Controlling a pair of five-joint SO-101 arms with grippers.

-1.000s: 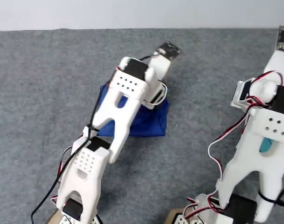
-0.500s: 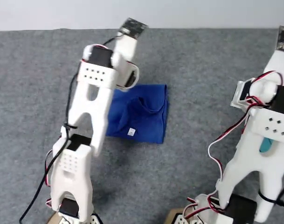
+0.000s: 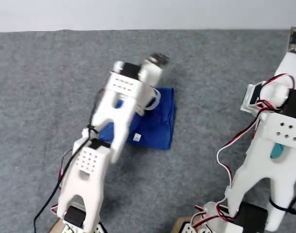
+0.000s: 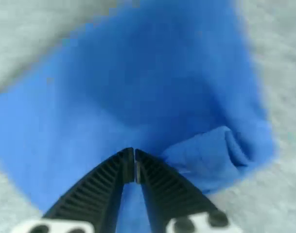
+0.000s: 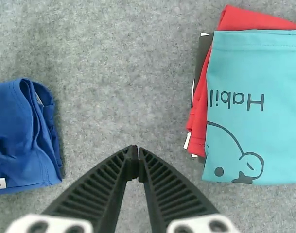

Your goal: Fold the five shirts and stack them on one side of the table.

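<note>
Blue shirt (image 4: pixel 138 87): folded to a rough rectangle, lying flat directly beneath and ahead of the left gripper (image 4: pixel 134 162), whose jaws are pressed together with no cloth seen between them. Judged light, limp and not fragile. It would likely sag and come unfolded if lifted by a single layer, so any hold should pinch all layers at a folded edge (the bunched roll just beside the tips looks the thickest purchase). Right gripper (image 5: pixel 134 158): jaws likewise closed, empty, above bare table (image 5: pixel 113 58). The blue shirt lies to one side of it and the stack to the other, teal shirt (image 5: pixel 254 107) on top, red shirt (image 5: pixel 240 19) beneath, both well apart from the blue one.
</note>
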